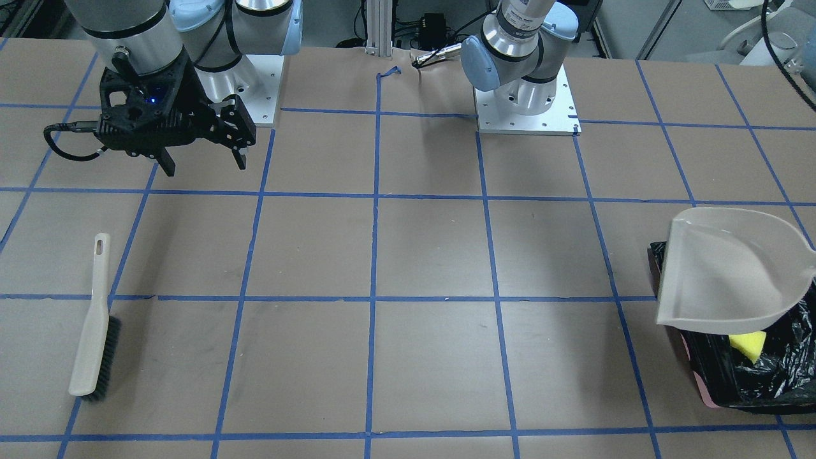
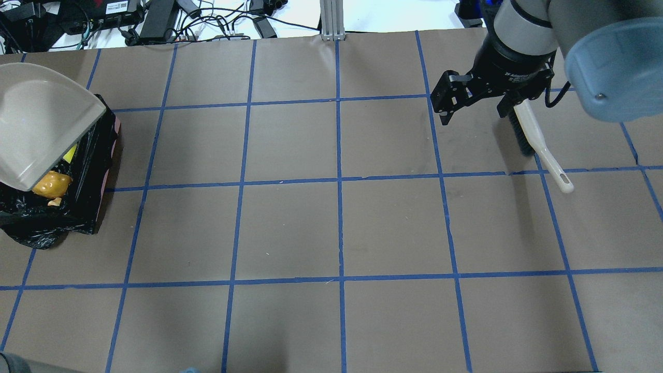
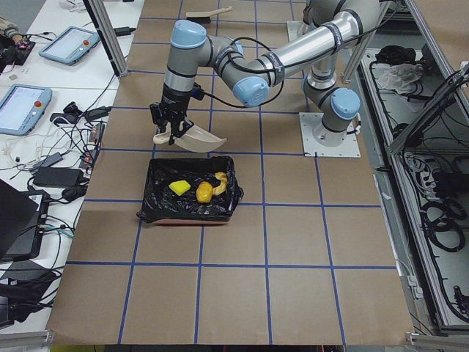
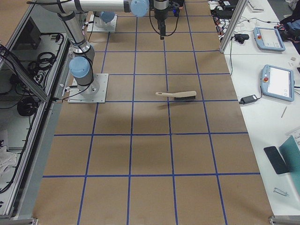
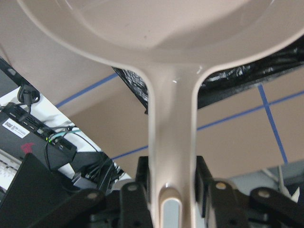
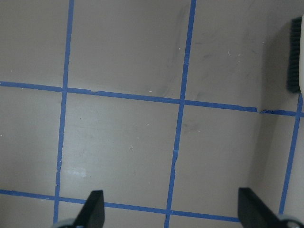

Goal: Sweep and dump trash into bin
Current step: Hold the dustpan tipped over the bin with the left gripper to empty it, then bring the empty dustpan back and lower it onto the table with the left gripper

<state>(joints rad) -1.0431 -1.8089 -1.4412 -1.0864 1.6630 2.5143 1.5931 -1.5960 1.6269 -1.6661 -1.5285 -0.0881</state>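
Evidently the dump looks finished: the left gripper (image 5: 172, 179) pinches the dustpan (image 1: 733, 268) by its handle, tilted above the bin (image 1: 784, 376) at the worktop's left edge with the trash (image 3: 204, 192) inside, the right gripper (image 1: 205, 164) hangs spread, so the dustpan next needs setting down.

No text can be read for certain. A white sticker (image 2: 116, 7) among the cables (image 2: 207, 23) beyond the counter (image 2: 290, 228) carries print too small to make out. White lettering runs along the black wrist band (image 2: 518, 77) of the right arm, but it is also illegible.
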